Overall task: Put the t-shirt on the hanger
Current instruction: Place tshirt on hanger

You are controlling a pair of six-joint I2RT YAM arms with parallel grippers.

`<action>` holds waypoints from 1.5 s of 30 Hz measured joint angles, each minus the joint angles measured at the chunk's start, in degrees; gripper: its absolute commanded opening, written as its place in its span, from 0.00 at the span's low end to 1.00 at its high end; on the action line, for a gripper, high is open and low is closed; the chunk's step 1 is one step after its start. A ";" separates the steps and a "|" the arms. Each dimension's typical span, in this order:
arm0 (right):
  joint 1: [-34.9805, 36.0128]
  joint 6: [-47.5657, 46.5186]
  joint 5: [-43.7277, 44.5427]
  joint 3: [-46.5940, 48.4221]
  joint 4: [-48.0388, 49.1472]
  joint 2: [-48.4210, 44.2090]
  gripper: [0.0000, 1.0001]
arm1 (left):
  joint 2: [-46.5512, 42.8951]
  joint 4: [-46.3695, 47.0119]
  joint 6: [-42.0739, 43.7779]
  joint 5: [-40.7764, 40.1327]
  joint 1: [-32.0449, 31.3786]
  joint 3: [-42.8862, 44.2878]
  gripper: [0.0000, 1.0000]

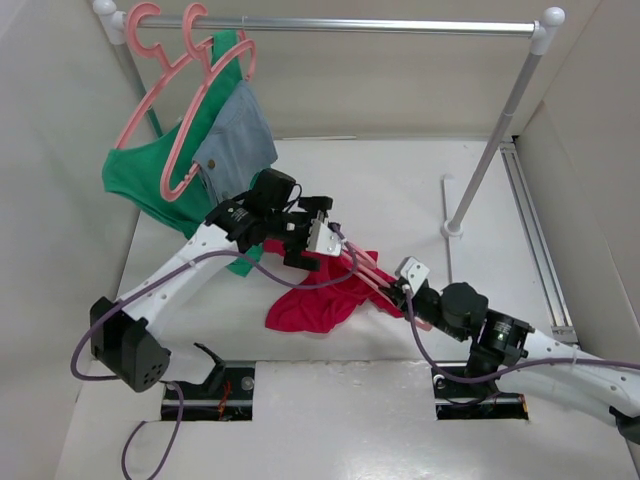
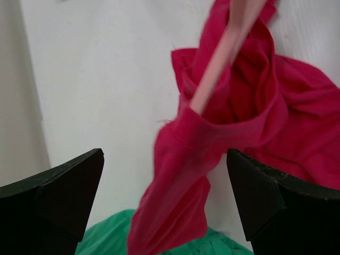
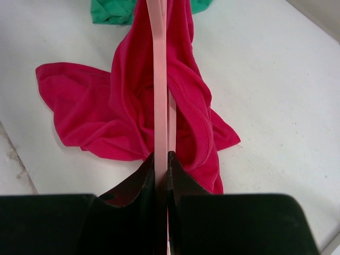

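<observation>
The crimson-red t-shirt (image 1: 312, 303) lies crumpled on the white table, partly lifted toward my left gripper. The salmon-pink hanger (image 1: 366, 272) runs through its folds. My right gripper (image 1: 398, 292) is shut on the hanger's thin bar (image 3: 158, 79), with the t-shirt (image 3: 101, 111) draped round the bar just ahead of the jaws (image 3: 162, 159). My left gripper (image 1: 305, 255) is open wide. In the left wrist view a fold of the t-shirt (image 2: 180, 175) hangs between the two fingers (image 2: 69, 196) without touching either, and the hanger bar (image 2: 220, 58) pokes into the cloth above.
A clothes rail (image 1: 350, 25) spans the back, with a slanted post (image 1: 490, 150) at the right. At its left end two pink hangers carry a green garment (image 1: 150, 185) and a grey-blue garment (image 1: 240, 140). The green hem lies under my left gripper (image 2: 212, 244).
</observation>
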 measured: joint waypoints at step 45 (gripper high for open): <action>-0.35 -3.19 0.31 12.24 -2.10 12.20 0.95 | -3.85 -5.88 7.80 7.32 2.29 -8.83 0.00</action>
